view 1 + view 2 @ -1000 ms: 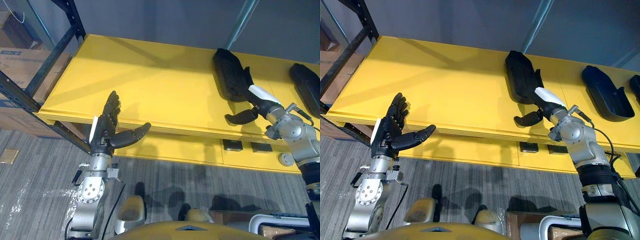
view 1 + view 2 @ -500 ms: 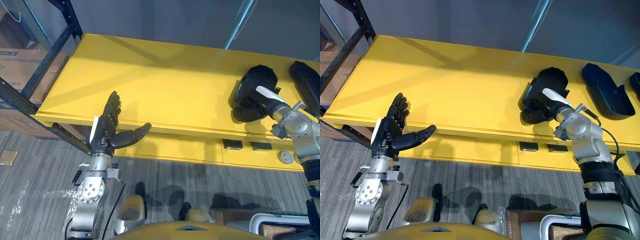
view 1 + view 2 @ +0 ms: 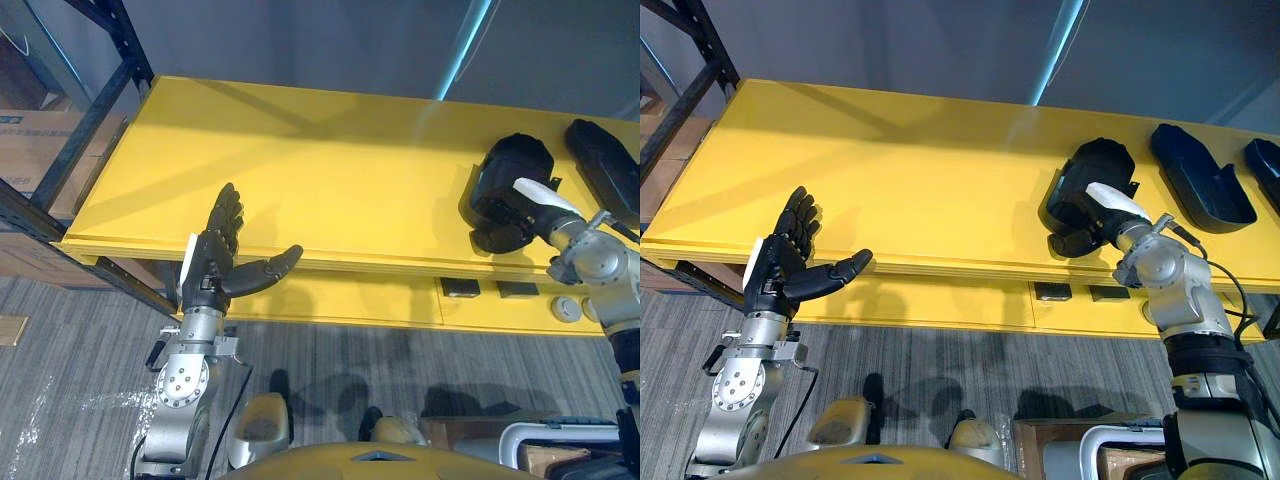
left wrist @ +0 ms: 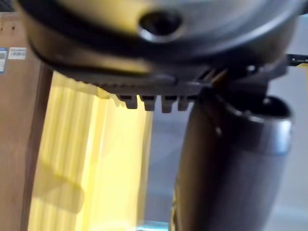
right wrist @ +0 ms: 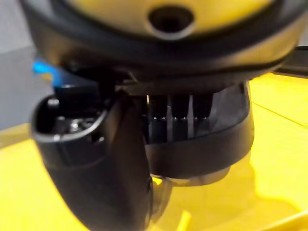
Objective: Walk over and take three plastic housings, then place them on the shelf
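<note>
My right hand (image 3: 1116,199) is shut on a black plastic housing (image 3: 1095,170), which stands tipped up on its end on the yellow shelf board (image 3: 320,170). The right wrist view has its thumb (image 5: 110,168) and fingers curled round the housing's dark shell (image 5: 216,144). A second black housing (image 3: 1200,185) lies flat to the right, and a third (image 3: 1265,170) sits at the far right edge. In front of the board's near edge, my left hand (image 3: 215,260) is held open with straight fingers, thumb out, holding nothing.
A dark metal rack post (image 3: 90,110) and cardboard boxes (image 3: 30,150) stand at the left. A pale blue pole (image 3: 465,45) rises behind the board. Small dark plates (image 3: 460,288) sit on the lower yellow front. Grey carpet lies below.
One second ago the housing lay flat with my right hand at its near end; now it is tipped up in that hand's grasp. The camera has shifted slightly. The left hand has not moved.
</note>
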Controlling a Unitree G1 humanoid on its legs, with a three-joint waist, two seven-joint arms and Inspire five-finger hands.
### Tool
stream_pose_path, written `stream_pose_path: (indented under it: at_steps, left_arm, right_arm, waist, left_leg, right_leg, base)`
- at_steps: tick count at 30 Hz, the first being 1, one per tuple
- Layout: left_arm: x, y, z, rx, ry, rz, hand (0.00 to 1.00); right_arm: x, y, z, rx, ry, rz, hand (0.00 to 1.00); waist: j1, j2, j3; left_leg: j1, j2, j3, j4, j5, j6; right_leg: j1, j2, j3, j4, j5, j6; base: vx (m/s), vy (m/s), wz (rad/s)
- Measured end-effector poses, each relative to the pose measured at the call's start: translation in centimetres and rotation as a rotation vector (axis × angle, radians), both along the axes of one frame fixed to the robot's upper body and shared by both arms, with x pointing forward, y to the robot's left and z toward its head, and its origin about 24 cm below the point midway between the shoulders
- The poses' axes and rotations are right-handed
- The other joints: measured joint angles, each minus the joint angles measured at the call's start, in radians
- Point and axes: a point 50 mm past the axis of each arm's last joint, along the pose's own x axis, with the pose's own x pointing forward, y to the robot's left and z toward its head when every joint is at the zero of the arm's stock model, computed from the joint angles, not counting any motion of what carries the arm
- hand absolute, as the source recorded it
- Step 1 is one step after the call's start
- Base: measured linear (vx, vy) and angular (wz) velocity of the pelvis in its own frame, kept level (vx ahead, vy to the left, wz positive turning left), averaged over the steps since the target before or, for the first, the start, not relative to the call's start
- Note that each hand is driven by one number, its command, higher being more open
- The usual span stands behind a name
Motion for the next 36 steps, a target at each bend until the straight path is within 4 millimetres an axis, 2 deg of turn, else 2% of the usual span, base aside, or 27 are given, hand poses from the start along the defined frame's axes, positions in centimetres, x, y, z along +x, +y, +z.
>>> stream_pose_path:
  at_steps: [6,11,26,36]
  left_arm:
    - [0.0,0.0,0.0,0.0,0.003,0.002,1.0]
    - [0.0,0.0,0.0,0.001,0.003,0.001,1.0]
    - [0.0,0.3,-0.9,0.012,0.041,0.005,1.0]
    - [-0.1,0.5,-1.5,0.016,0.066,0.013,1.0]
  right_arm:
    - [-0.4,0.1,0.1,-0.177,-0.039,0.075,0.0]
    - [-0.5,0.2,0.2,-0.259,-0.063,0.119,0.0]
    - [-0.9,-0.2,0.0,-0.285,-0.102,0.137,0.0]
    - [-1.1,0.9,-1.1,-0.27,-0.216,0.233,0.0]
  waist:
    - [0.002,0.001,0.0]
    - [0.002,0.0,-0.001]
    - [0.001,0.013,-0.011]
    - [0.0,0.032,-0.038]
  left_leg:
    - [-0.003,0.0,-0.001,0.0,0.0,0.0]
    - [-0.004,0.0,-0.002,-0.004,0.0,0.0]
    - [0.013,-0.003,-0.009,-0.053,0.031,-0.001]
    - [0.013,0.008,-0.014,-0.085,0.062,-0.016]
  right_leg:
    - [-0.001,0.0,-0.003,-0.002,0.0,0.001]
    - [-0.003,0.0,-0.003,-0.003,0.001,0.002]
    - [-0.01,0.002,-0.001,-0.003,0.006,0.006]
    - [-0.016,0.02,0.0,-0.021,0.012,-0.005]
  base:
    - [0.0,0.0,0.0]
    - [0.0,0.0,0.0]
    - [0.0,0.0,0.0]
    - [0.0,0.0,0.0]
